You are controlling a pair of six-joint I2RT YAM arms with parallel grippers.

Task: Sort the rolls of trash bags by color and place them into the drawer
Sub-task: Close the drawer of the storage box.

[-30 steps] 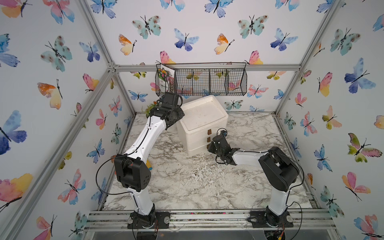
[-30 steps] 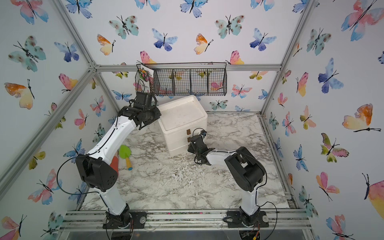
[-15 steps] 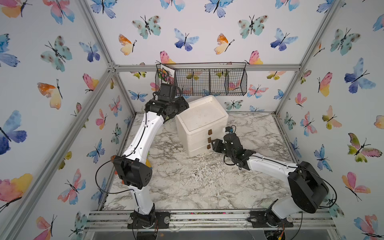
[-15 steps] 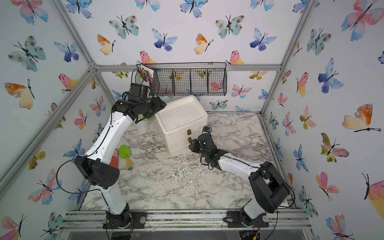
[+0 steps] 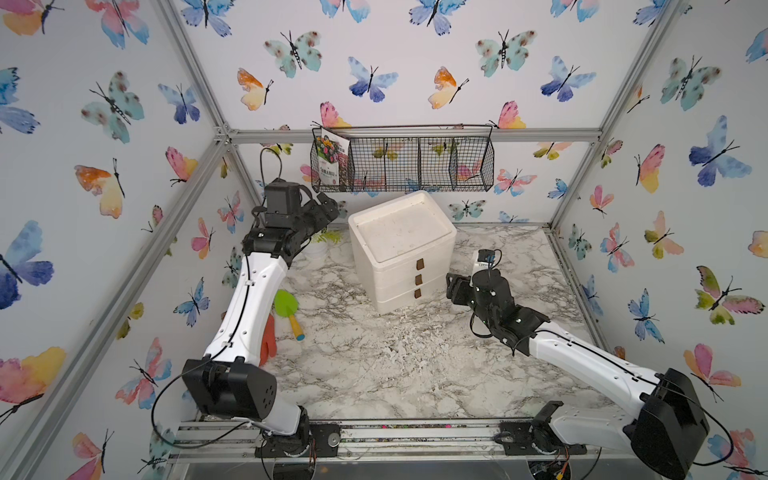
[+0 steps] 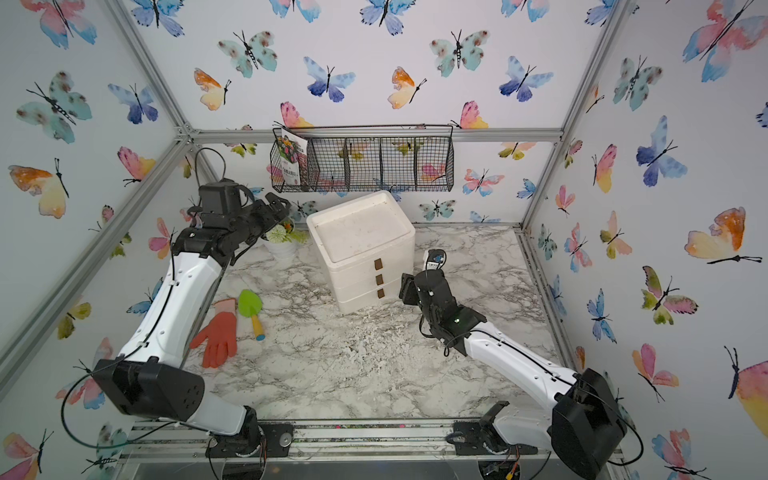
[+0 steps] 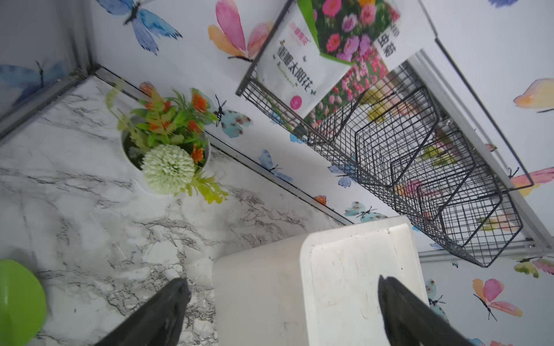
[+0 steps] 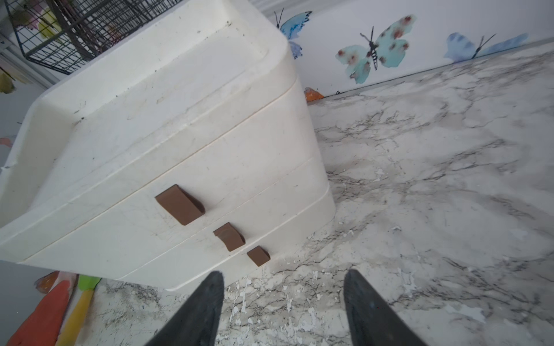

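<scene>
No rolls of trash bags show in any view. The white drawer unit [image 5: 399, 232] [image 6: 357, 237] stands at the back middle of the marble table, its three drawers with brown handles [image 8: 180, 203] all pushed in. My left gripper [image 5: 328, 208] [image 7: 281, 287] hangs open above and left of the unit's top, holding nothing. My right gripper [image 5: 455, 286] [image 8: 283, 278] is open low over the table, just right of the unit's front near the bottom handle [image 8: 258, 255], with only bare marble between its fingers.
A black wire basket [image 5: 403, 164] holding a seed packet [image 5: 330, 160] hangs on the back wall above the unit. A potted plant [image 7: 168, 149] sits in the back left corner. A green trowel [image 6: 251, 307] and an orange glove [image 6: 220, 332] lie at the left.
Both grippers have gone from shut to open. The left one lifted up and left off the unit's back corner. The right one drew back to the right from the drawer fronts.
</scene>
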